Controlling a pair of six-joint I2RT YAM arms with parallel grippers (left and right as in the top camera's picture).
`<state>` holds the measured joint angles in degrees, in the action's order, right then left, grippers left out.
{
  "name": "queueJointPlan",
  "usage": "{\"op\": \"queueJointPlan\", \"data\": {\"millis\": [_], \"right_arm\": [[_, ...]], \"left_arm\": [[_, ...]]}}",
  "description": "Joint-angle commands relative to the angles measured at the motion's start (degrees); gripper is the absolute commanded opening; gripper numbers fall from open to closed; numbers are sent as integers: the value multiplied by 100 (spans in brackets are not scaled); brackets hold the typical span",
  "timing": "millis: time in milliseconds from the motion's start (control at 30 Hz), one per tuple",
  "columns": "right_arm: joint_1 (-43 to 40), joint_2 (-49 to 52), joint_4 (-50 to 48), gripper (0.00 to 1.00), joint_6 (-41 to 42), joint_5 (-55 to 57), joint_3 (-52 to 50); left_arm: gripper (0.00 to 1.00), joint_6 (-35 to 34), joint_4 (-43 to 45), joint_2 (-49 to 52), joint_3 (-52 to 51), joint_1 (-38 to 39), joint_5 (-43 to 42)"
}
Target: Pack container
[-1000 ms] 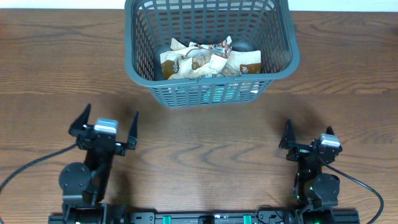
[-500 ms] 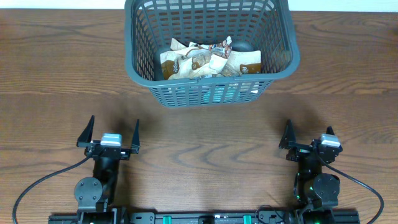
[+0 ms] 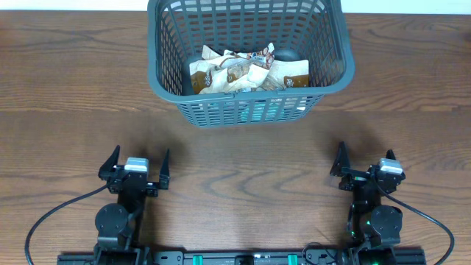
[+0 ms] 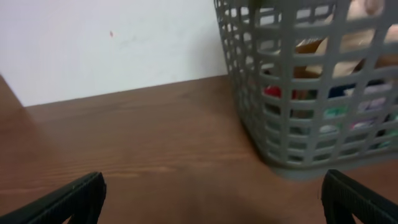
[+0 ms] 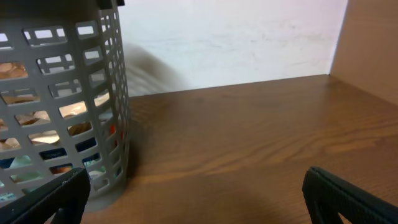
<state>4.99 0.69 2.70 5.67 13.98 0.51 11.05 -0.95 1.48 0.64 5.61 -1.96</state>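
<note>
Food packets (image 3: 246, 72) sit heaped in the grey basket (image 3: 250, 112) at the desk (image 3: 243, 165) far edge, while my left gripper (image 3: 138, 156) and right gripper (image 3: 364, 157) hang spread and empty near the front edge, so I judge the packing done.

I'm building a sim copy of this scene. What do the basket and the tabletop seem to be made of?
The container looks like moulded plastic, dark grey and matt: uniform colour, even lattice slots, thick rolled rim. The table looks like brown wood or wood-grain laminate with low sheen; grain lines show, but which one cannot be told.
</note>
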Motion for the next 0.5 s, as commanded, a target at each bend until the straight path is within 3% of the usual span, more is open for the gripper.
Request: {"op": "queueJointPlan", "data": {"millis": [0, 467], "right_arm": [[24, -42, 9, 99, 70, 70, -20], [24, -42, 9, 99, 70, 70, -20]], "left_arm": [[99, -516, -315, -136, -42, 59, 120], [99, -1982, -317, -136, -42, 59, 155]]}}
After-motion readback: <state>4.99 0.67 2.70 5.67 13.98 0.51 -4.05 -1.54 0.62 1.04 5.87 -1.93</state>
